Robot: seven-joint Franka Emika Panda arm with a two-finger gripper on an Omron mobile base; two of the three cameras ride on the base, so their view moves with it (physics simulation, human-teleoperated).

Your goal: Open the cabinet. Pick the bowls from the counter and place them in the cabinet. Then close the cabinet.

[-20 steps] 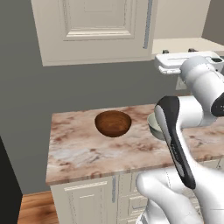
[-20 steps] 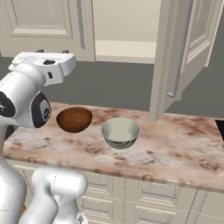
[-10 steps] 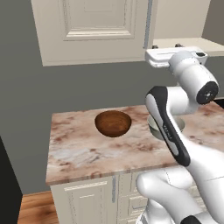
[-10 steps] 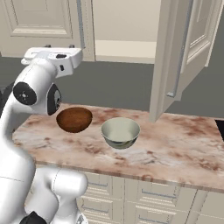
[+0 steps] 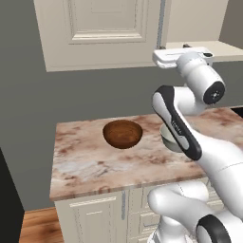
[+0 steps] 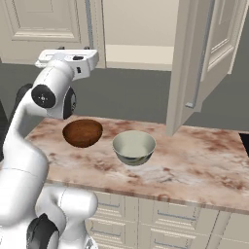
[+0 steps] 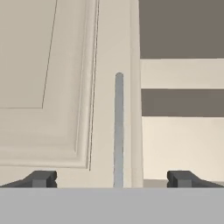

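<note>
The cabinet (image 5: pixel 104 28) hangs above the counter (image 5: pixel 95 166). Its left door is shut and its right door (image 6: pixel 204 63) stands swung open, showing a beige shelf (image 6: pixel 136 51). My gripper (image 7: pixel 111 179) is open and empty, level with the cabinet's lower edge. It faces the shut door's grey bar handle (image 7: pixel 118 131), which lines up between the fingertips, still some way off. The two bowls rest on the counter (image 6: pixel 194 160). One is the reddish-brown bowl (image 5: pixel 123 134) (image 6: pixel 82 132). The other is the grey-green bowl (image 6: pixel 134 147) (image 5: pixel 167 138), half hidden by my arm in the left base view.
The open door juts out over the right part of the counter. Cream base cupboards with drawers (image 6: pixel 146 219) sit under the slab. A dark grey wall (image 5: pixel 71 95) runs between counter and cabinet. A black unit (image 5: pixel 7 199) stands at far left beside wooden floor (image 5: pixel 33 228).
The hand has risen and reached forward toward the cabinet's shut left door. The jaws stayed open. Neither bowl has moved.
</note>
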